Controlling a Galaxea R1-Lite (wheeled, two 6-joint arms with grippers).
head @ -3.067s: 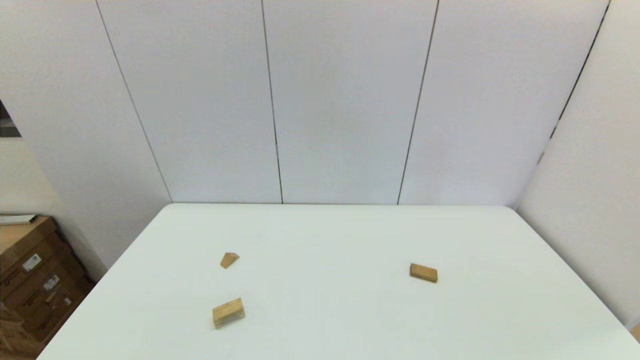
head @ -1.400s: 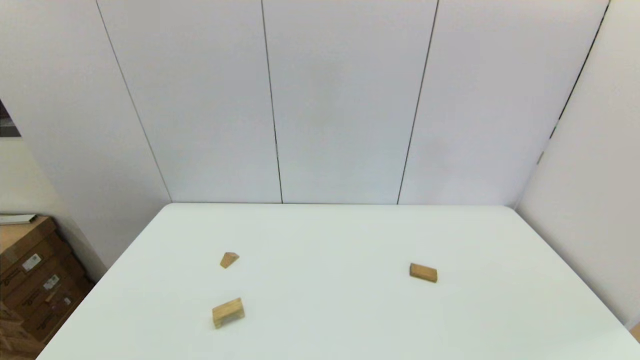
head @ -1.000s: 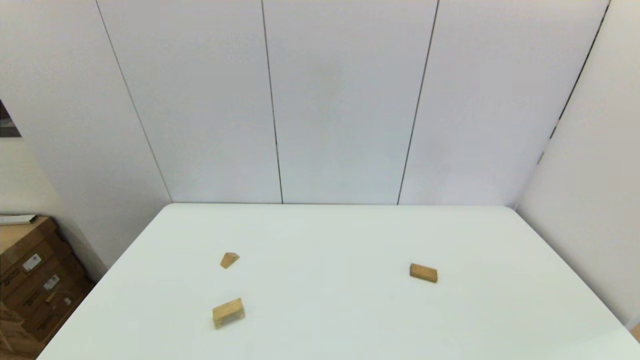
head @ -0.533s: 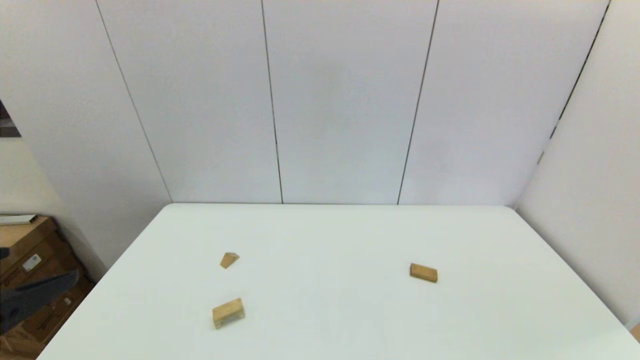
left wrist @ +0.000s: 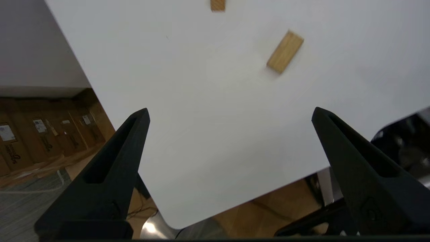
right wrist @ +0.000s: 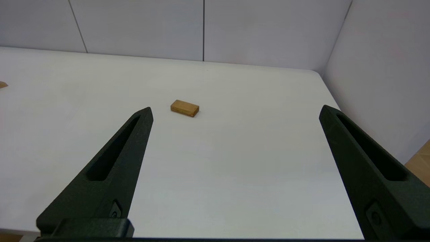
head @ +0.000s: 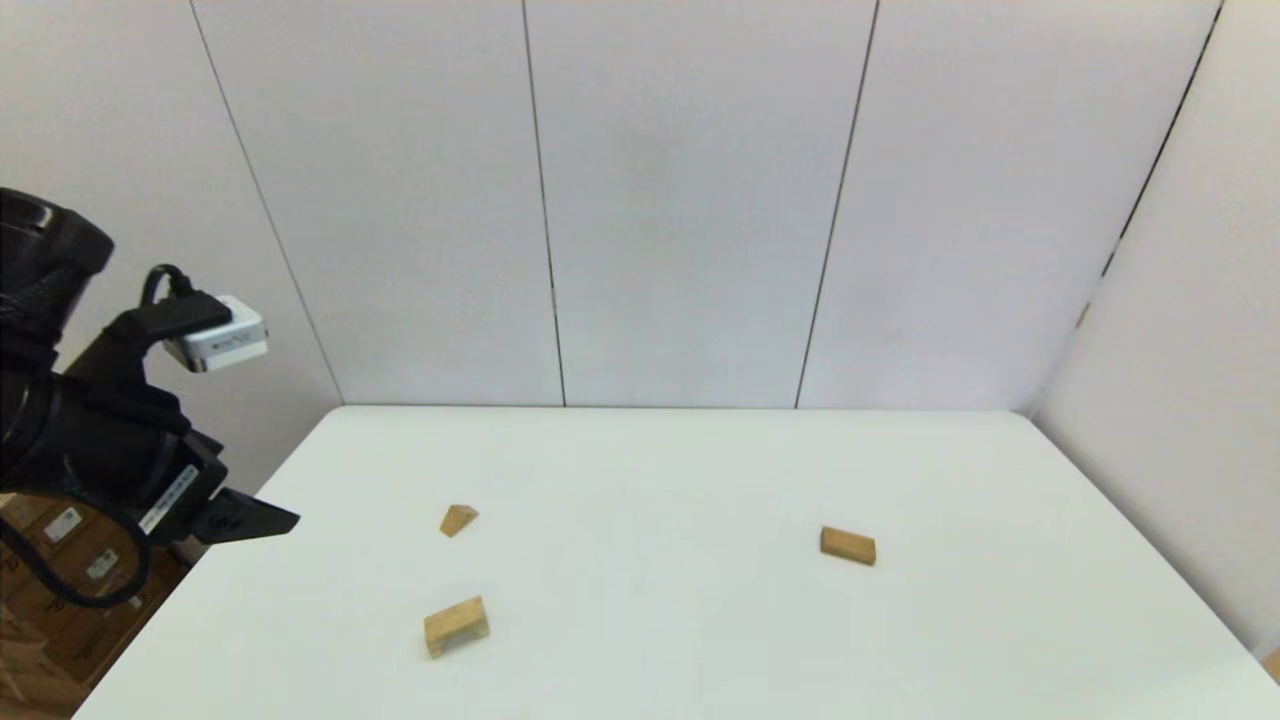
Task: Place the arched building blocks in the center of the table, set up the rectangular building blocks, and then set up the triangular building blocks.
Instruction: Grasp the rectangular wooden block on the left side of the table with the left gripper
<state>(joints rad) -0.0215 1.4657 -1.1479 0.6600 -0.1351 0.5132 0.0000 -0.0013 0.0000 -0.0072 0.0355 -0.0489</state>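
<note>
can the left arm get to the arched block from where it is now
Probably yes. The left gripper hangs open above the table's left edge, and only bare tabletop lies between it and the arched block.

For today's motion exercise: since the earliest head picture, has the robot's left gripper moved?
Yes. The left gripper has come into the head view from the left, now open at the left edge of the table; the wedge has stayed put.

White panelled walls (head: 690,200), brown cardboard boxes (head: 60,560) at left
</note>
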